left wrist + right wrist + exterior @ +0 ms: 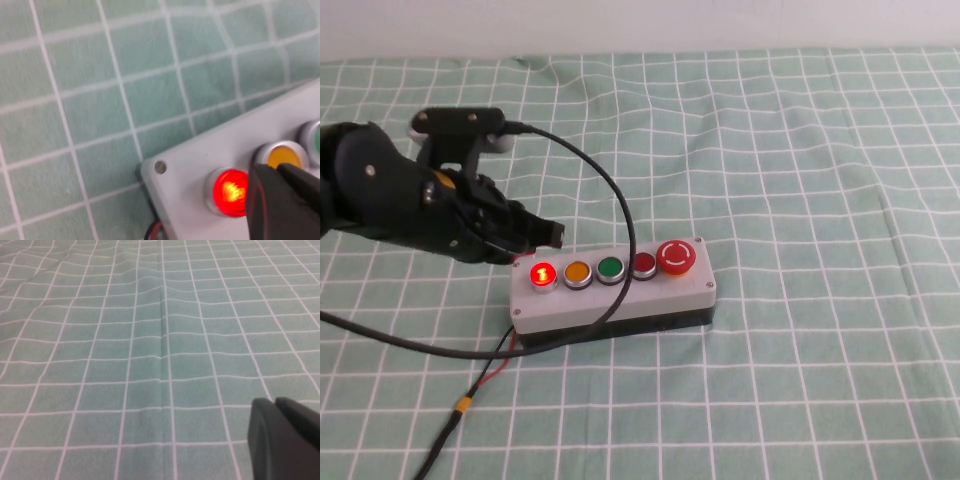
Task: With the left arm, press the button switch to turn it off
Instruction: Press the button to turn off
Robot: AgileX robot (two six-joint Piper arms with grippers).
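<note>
Button switch (542, 274) was lit bright red with its "1" showing, sitting at the end of the grey five-button box (620, 305) nearest my left arm (380, 195). So it was on, and the press hadn't landed. The left gripper (545, 235) hovered just behind and above it, fingers pressed together into one blunt tip. In the left wrist view that tip (280, 200) sat right beside the glowing button (227, 192), overlapping the yellow button (282, 156) next door, and I couldn't say whether it was touching.

My read: we were at the final line-up. Next move needed a small nudge off the yellow one to centre on the lit cap, then a straight push down.

Right gripper (285, 440) hung parked over bare green checked cloth (150, 340), fingers together.

Containers: none here, just the box with cables (460, 410) trailing out.
</note>
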